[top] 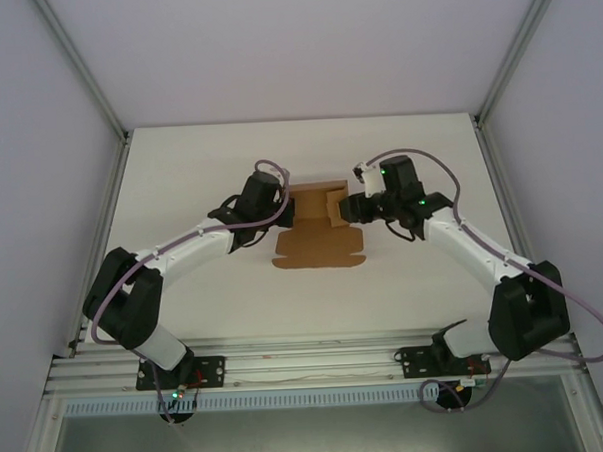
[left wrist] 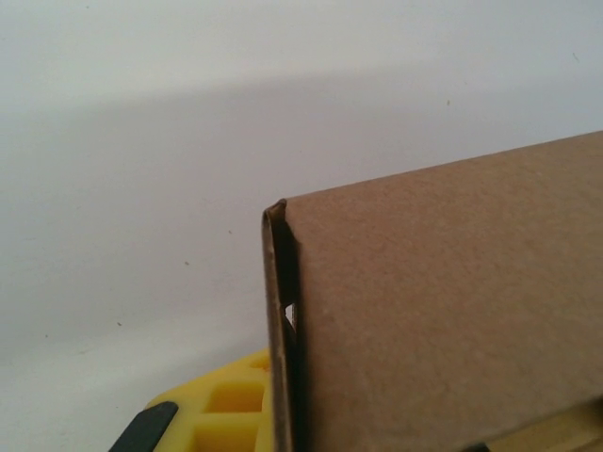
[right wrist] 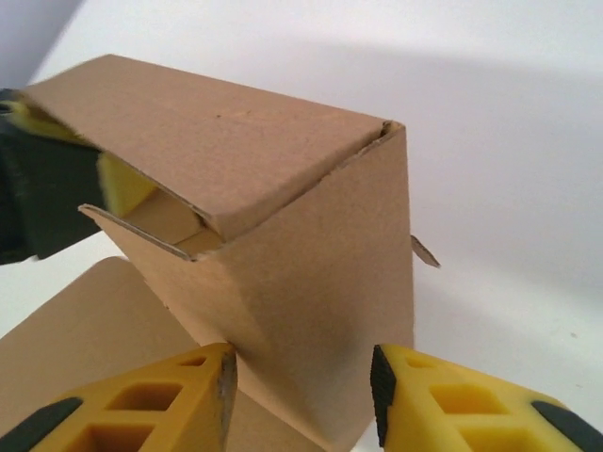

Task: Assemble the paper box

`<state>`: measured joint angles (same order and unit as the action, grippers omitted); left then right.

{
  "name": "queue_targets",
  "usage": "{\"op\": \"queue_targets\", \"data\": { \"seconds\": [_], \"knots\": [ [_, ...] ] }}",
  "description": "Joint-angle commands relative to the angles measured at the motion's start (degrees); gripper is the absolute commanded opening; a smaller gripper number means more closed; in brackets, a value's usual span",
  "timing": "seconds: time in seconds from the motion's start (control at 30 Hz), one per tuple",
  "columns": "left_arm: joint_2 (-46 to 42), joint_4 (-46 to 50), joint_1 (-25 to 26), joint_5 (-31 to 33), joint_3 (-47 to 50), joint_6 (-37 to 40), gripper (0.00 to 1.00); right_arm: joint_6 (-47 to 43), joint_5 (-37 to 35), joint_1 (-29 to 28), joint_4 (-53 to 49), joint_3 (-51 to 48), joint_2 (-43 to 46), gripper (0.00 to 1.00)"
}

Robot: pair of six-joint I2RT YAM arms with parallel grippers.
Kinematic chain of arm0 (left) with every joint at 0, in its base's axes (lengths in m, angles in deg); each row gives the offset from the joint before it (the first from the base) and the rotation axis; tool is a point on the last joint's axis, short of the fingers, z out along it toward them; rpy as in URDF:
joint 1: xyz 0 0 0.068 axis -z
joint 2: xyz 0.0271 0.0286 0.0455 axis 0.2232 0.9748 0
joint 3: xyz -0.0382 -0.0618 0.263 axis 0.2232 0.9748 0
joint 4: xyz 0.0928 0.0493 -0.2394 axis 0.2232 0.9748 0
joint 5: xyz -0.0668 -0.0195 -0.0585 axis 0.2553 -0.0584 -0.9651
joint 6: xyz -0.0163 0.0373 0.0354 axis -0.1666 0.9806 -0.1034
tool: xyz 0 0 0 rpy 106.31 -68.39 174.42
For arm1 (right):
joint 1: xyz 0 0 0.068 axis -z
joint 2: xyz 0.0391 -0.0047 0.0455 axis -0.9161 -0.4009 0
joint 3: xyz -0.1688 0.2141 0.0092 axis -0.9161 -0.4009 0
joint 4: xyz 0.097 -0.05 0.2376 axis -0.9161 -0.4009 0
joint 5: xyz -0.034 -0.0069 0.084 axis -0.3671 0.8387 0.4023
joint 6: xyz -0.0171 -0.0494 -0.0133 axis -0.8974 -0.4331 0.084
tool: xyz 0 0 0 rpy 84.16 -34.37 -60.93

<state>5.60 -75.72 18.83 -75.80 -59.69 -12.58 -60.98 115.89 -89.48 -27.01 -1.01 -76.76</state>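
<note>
Right wrist view: the paper box (right wrist: pixel 311 264), half-folded mid-table (top: pixel 179 181), looks light, thin and easily creased. The left gripper (top: pixel 286 217) is clamped tight on one wall. The right gripper (right wrist: pixel 301 372) stands parted astride a corner. I'd grip near the creases.

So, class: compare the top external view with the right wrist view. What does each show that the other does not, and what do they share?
Top external: the left arm and right arm reaching in from the near edge, and the flat flap held up above the table. Right wrist: close up, the right gripper with its yellow fingers apart, straddling the raised end. Shared: the paper box, with the left gripper at its other side.
</note>
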Motion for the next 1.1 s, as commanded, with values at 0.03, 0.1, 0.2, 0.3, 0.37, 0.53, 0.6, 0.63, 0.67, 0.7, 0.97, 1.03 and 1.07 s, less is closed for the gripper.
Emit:
{"op": "queue_targets", "data": {
  "seconds": [0.03,0.1,0.2,0.3,0.37,0.53,0.6,0.63,0.67,0.7,0.97,1.03,1.07],
  "knots": [
    [0.4,0.1,0.7,-2.4,-2.8,0.3,0.00,2.2,-13.5,-3.7,-1.7,3.0,-3.1,0.42],
    [0.5,0.2,0.7,-2.4,-2.9,0.3,0.00,2.4,-15.8,-5.1,-1.8,3.9,-4.5,0.42],
    [0.6,0.4,0.8,-2.2,-3.1,0.1,0.00,2.5,-16.7,-6.0,-1.7,5.0,-6.2,0.42],
    [0.6,0.6,0.8,-1.7,-3.1,-0.1,0.00,3.5,-14.4,-6.0,-0.8,5.3,-7.0,0.46],
    [0.6,0.7,0.8,-1.3,-3.0,-0.2,0.00,4.2,-12.0,-6.0,0.3,5.1,-6.9,0.49],
    [0.6,1.0,0.8,-1.1,-2.9,-0.5,0.00,5.3,-6.4,-6.0,4.6,2.8,-4.6,0.50],
    [0.6,0.7,0.8,-1.4,-3.0,-0.7,0.00,5.7,-4.2,-6.0,5.8,2.1,-3.7,0.50],
    [0.6,0.5,0.8,-1.7,-3.0,-0.9,0.00,5.8,-3.1,-6.0,6.3,1.7,-3.4,0.50],
    [0.6,0.3,0.8,-2.4,-3.1,-1.1,0.00,6.0,-2.9,-6.0,6.4,1.6,-3.1,0.49],
    [0.7,0.1,0.8,-3.0,-3.1,-1.1,0.00,6.1,-3.3,-6.0,6.1,1.6,-3.0,0.49],
    [0.2,-0.4,1.3,-4.4,-3.1,-0.4,0.00,5.4,-13.2,-6.1,2.8,2.6,-5.5,0.54],
    [0.2,-0.5,1.6,-4.5,-3.2,-0.3,0.00,5.1,-12.4,-6.1,3.8,2.7,-6.3,0.56],
    [0.2,-0.3,1.7,-4.7,-3.3,-0.1,0.00,5.1,-11.9,-6.1,4.3,2.7,-6.6,0.56]
  ]
}}
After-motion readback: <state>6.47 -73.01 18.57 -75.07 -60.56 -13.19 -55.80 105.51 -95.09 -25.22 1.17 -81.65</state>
